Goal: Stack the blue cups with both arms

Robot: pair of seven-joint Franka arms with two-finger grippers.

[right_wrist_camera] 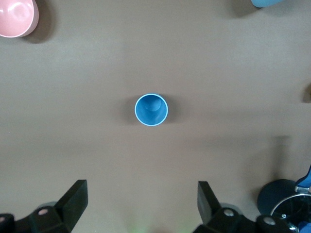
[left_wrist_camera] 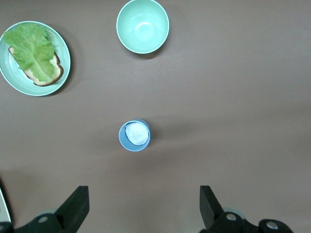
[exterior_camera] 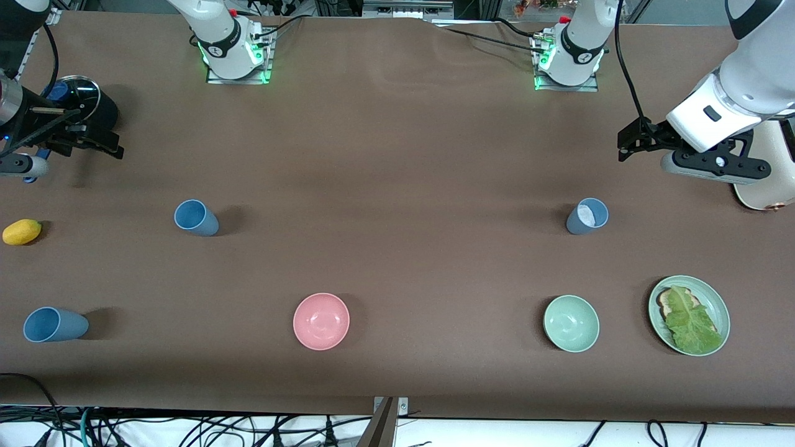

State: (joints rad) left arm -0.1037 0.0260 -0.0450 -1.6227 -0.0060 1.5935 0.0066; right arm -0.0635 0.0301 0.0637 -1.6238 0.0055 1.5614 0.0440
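Overhead, we see three blue cups on the brown counter (exterior_camera: 397, 155). The light blue cup (exterior_camera: 195, 218) stands upright toward the right arm's end, long axis vertical, mouth upward; in the right wrist view we look straight down into it. The slate blue cup (exterior_camera: 587, 216) stands upright toward the left arm's end, mouth upward, with something white inside. A third blue cup (exterior_camera: 54, 325) stands upright nearer the front camera than the light blue one, long axis vertical, mouth upward.

We find the right tool (right_wrist_camera: 141, 204) raised over the counter near the right arm's end, fingers spread wide and holding nothing; the light blue cup sits well apart from it. The left tool (left_wrist_camera: 143, 206) hangs over the left arm's end, likewise wide open and empty, with the slate blue cup apart from its fingers.

We also note a pink bowl (exterior_camera: 321, 321) and a pale green bowl (exterior_camera: 571, 323) nearer the camera, a green plate (exterior_camera: 720, 307) bearing bread (exterior_camera: 667, 302) and lettuce (exterior_camera: 692, 323), and a yellow lemon (exterior_camera: 22, 231).
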